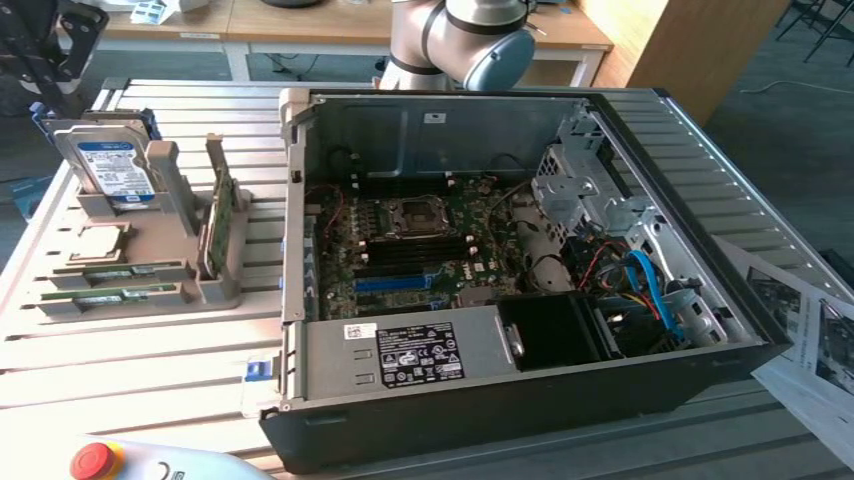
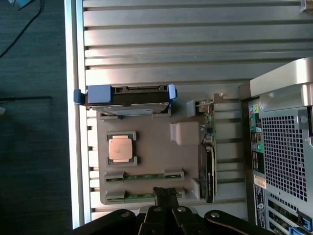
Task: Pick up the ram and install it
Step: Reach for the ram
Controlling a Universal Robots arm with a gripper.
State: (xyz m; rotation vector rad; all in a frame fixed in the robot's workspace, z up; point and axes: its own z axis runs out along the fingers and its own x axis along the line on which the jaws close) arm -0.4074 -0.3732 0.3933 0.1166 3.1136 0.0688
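Two ram sticks, thin green boards, lie flat in slots of the grey holder [image 1: 174,250] to the left of the computer in the exterior view: one [image 1: 118,271] [image 2: 144,176] and one beside it [image 1: 110,297] [image 2: 139,196]. In the wrist view my gripper [image 2: 165,192] hangs above the holder with its black fingers pressed together and nothing between them, its tips over the end of the nearer ram stick. The open computer case [image 1: 747,300] shows the motherboard [image 1: 340,290] with its long memory slots [image 1: 420,250]. The arm's elbow [image 1: 474,40] rises behind the case.
The holder also carries an upright blue-labelled hard drive [image 1: 114,165] [image 2: 128,95], a square silver processor [image 1: 100,240] [image 2: 122,148] and an upright card [image 1: 220,215] [image 2: 208,156]. The case's rear panel [image 2: 283,147] stands close by. A red stop button [image 1: 94,458] and papers [image 1: 814,340] sit at the table's edges.
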